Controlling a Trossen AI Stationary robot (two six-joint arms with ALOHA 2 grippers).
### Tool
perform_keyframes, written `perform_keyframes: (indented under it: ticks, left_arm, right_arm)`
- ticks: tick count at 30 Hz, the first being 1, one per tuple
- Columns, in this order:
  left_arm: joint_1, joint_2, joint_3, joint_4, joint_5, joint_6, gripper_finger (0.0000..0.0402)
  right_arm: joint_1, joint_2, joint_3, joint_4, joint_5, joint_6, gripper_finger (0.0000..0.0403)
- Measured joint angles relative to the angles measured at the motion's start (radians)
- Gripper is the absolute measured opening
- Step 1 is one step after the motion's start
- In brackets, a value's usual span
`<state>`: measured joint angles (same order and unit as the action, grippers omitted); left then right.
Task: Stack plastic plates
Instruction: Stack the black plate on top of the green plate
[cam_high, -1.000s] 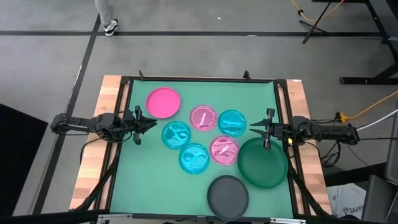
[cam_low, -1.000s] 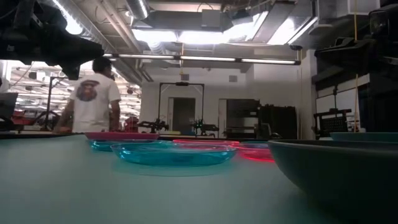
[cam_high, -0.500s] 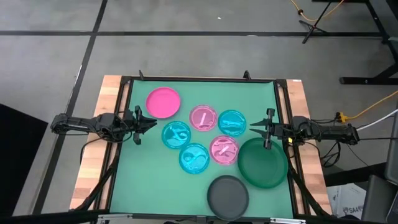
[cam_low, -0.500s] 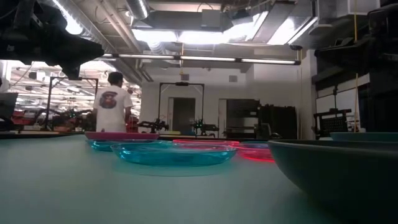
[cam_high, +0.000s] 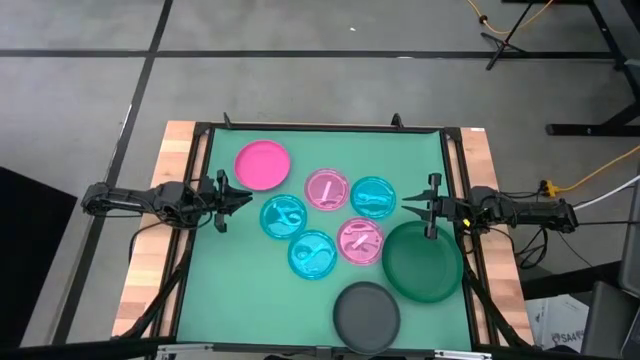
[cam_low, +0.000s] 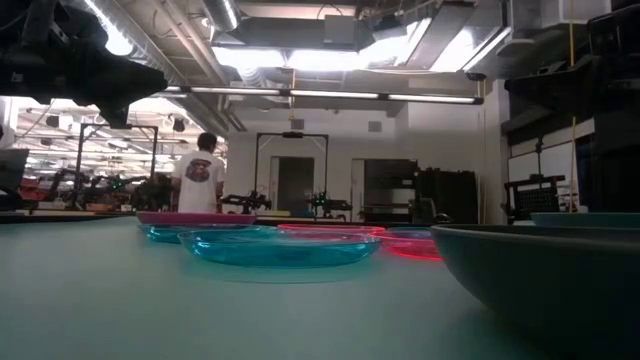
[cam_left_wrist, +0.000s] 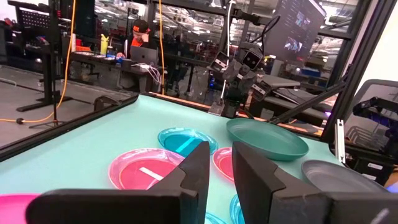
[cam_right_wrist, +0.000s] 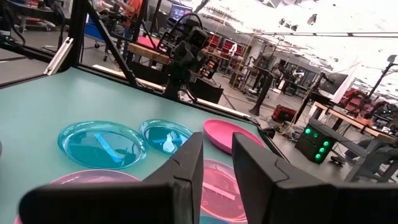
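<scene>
Eight plastic plates (cam_high: 313, 254) spread singly on green surface (cam_high: 220, 290), unstacked (awaiting collection). Left gripper (cam_high: 243, 197) at left edge, right gripper (cam_high: 407, 204) at right edge: fingers narrowly apart, empty, parked clear of plates.

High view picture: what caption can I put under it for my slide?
Eight plastic plates lie unstacked on the green table, with the left claw and right claw waiting at opposite edges.

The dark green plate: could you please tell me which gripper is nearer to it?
Right. The right gripper hovers at the table's right edge, just beside the dark green plate. The left gripper waits at the opposite edge, with the small plates between it and that plate.
</scene>
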<state>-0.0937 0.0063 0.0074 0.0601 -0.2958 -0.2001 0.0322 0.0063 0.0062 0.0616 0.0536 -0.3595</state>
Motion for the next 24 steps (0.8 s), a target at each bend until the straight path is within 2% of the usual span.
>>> perform_keyframes:
  ticks: [6, 13, 17, 24]
  left_arm:
    - [0.000, 0.000, 0.000, 0.000, 0.000, 0.000, 0.0062]
    - [0.000, 0.000, 0.000, 0.000, 0.000, 0.000, 0.0062]
    - [0.000, 0.000, 0.000, 0.000, 0.000, 0.000, 0.0062]
    - [0.000, 0.000, 0.000, 0.000, 0.000, 0.000, 0.0062]
  right_arm:
    - [0.000, 0.000, 0.000, 0.000, 0.000, 0.046, 0.0096]
    - [0.000, 0.000, 0.000, 0.000, 0.000, 0.068, 0.0187]
    - [0.000, 0.000, 0.000, 0.007, 0.001, 0.068, 0.0224]
    - [0.000, 0.000, 0.000, 0.100, 0.069, 0.079, 0.0238]
